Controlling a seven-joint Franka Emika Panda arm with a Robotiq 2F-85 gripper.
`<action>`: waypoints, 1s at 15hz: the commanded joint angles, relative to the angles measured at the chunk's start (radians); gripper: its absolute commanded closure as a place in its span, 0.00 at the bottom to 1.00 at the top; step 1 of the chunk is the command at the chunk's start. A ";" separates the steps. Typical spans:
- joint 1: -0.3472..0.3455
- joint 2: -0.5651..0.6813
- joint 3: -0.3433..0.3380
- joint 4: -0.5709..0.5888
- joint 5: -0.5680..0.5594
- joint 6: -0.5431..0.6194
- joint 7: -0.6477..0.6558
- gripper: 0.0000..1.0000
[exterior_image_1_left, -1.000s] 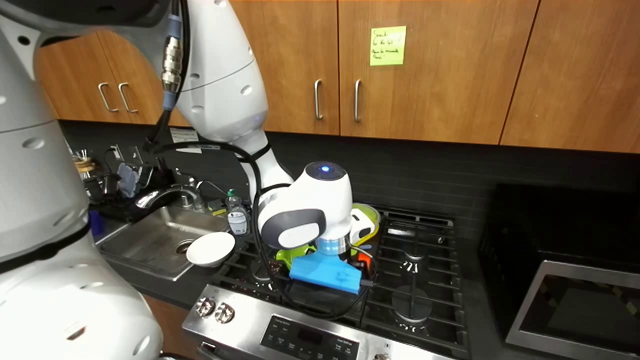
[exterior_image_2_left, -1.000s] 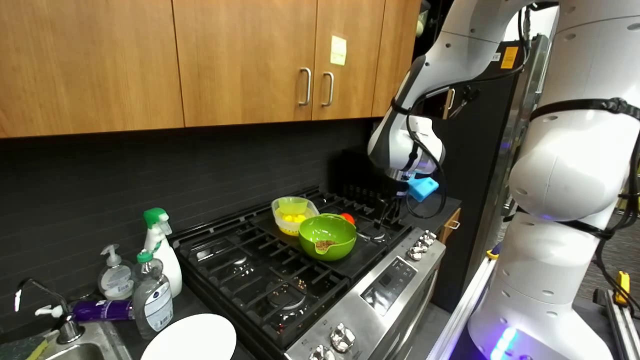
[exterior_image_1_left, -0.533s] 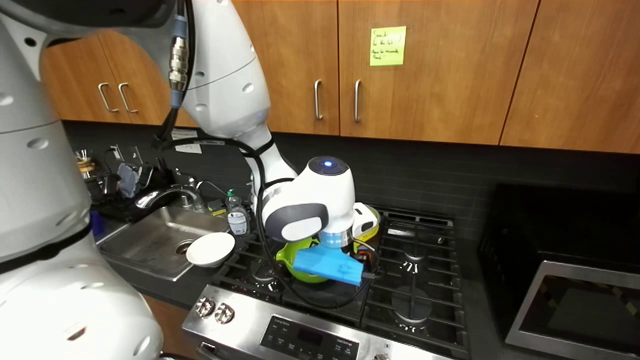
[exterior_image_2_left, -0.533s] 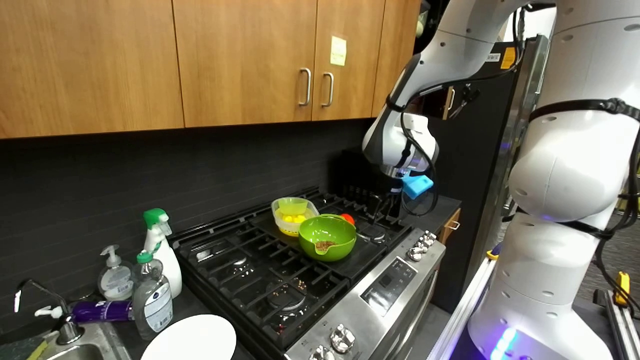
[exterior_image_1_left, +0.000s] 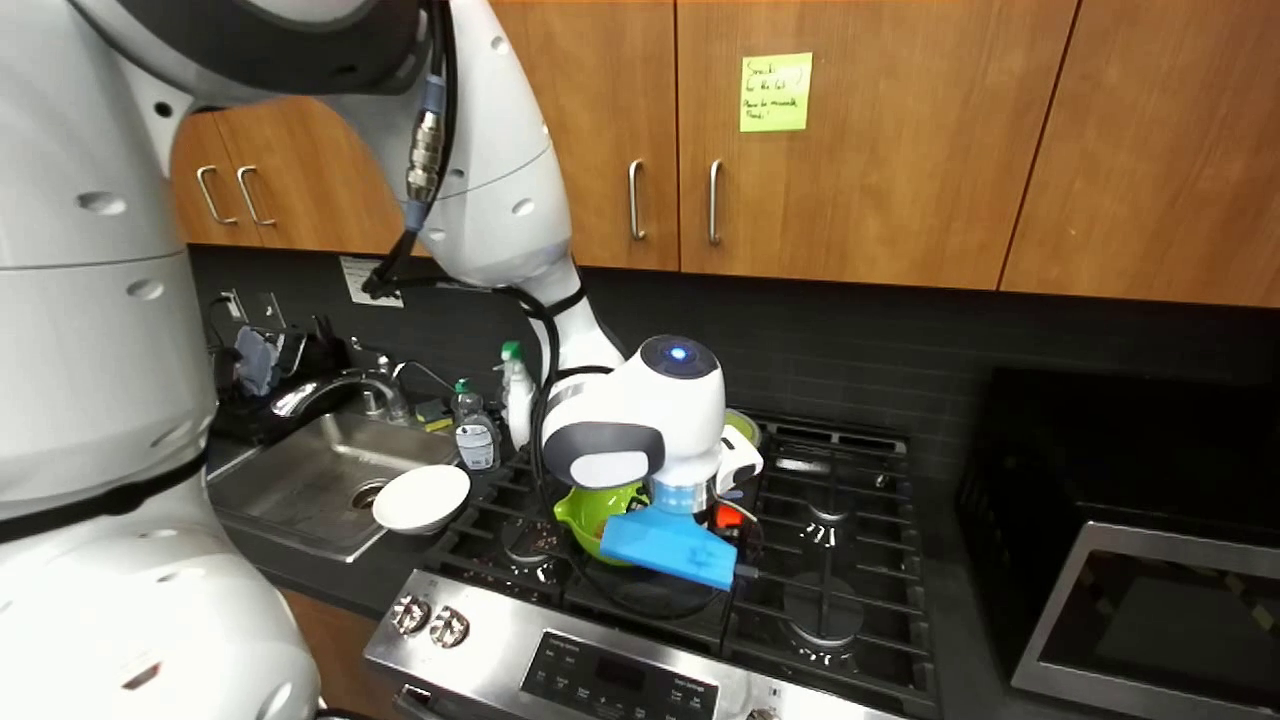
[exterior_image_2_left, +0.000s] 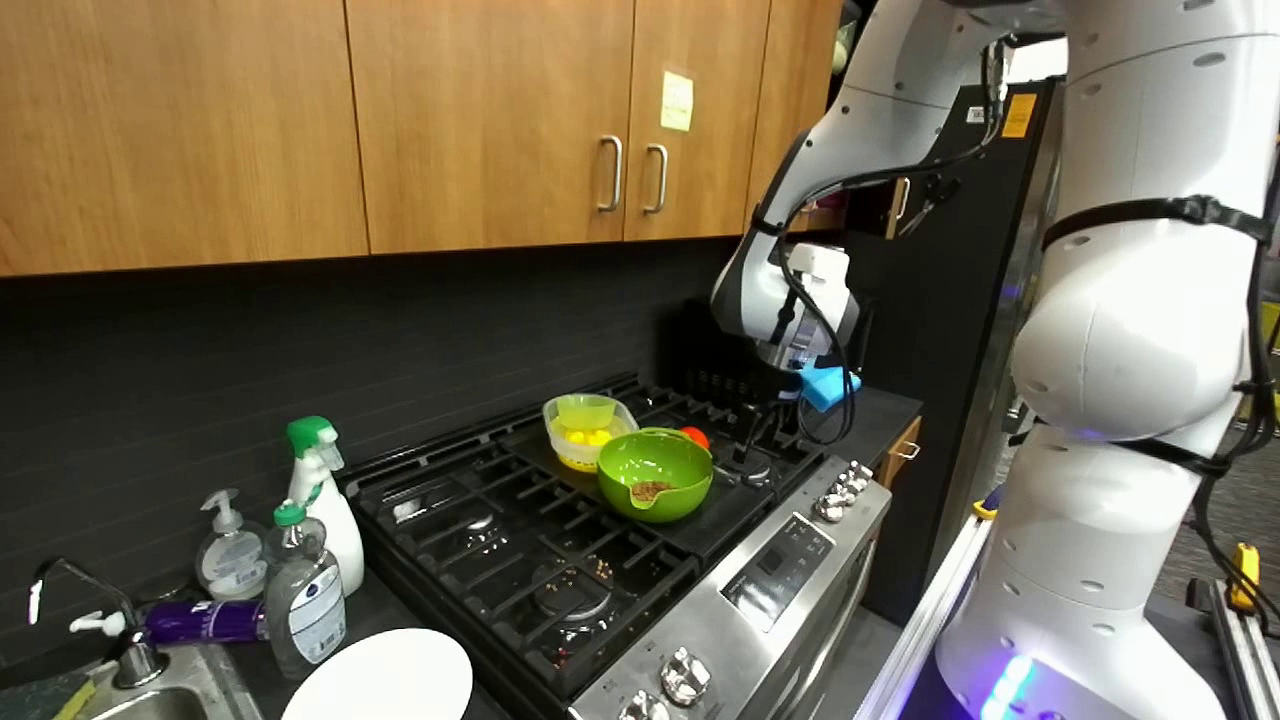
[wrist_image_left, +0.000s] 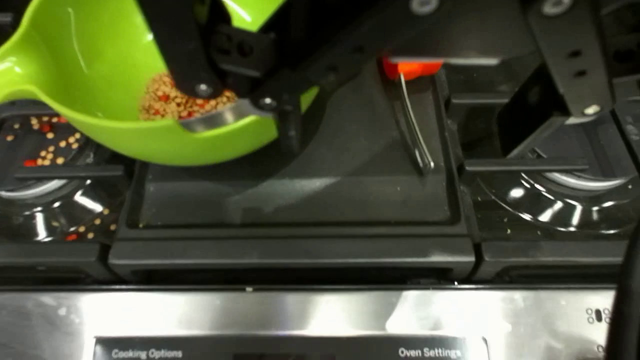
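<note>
Exterior views, both: wood cabinets (exterior_image_1_left: 870, 190) along top, dark backsplash (exterior_image_1_left: 850, 340) below. White robot arm (exterior_image_2_left: 1130, 340), bent, low end o/ gas stove (exterior_image_2_left: 730, 655). Black appliance (exterior_image_1_left: 1160, 620) w/ steel frame R of stove in an exterior view, steel sink (exterior_image_1_left: 310, 470) to L. Dark griddle plate (wrist_image_left: 320, 205) at stove's ctr. White dish (exterior_image_2_left: 380, 680) on counter (exterior_image_2_left: 388, 602), btwn stove & sink. Lime-green bowl (exterior_image_2_left: 655, 460) w/ spout, upright, on L part of griddle plate per wrist view.

Black claw (wrist_image_left: 405, 132) aimed down o/ griddle plate; jaws spread wide apart, one side overlapping bowl in wrist view. Can't tell if touching. Clear tub (exterior_image_2_left: 622, 418) w/ yellow pcs (exterior_image_2_left: 590, 437), just beside bowl in an exterior view. Spray bottle (exterior_image_2_left: 340, 520) & soap bottle (exterior_image_2_left: 308, 605) close together on counter, sink side of stove. Blue block (exterior_image_1_left: 670, 548) at arm's low end.

Orange item (wrist_image_left: 414, 68) on griddle plate, R of bowl in wrist view; thin metal handle (wrist_image_left: 414, 122) slanting down from it, btwn claw's jaws as seen there. Green note (exterior_image_1_left: 776, 92) stuck on cabinet door. Smallest: tan & red bits (wrist_image_left: 157, 97), heaped in bowl, strays on burner (exterior_image_2_left: 572, 598) beside griddle plate.
</note>
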 joint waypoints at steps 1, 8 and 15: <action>-0.056 0.060 0.012 0.017 0.040 0.008 -0.084 0.00; -0.067 0.078 0.008 0.003 0.010 0.002 -0.089 0.00; -0.066 0.078 0.008 0.004 0.010 0.002 -0.089 0.00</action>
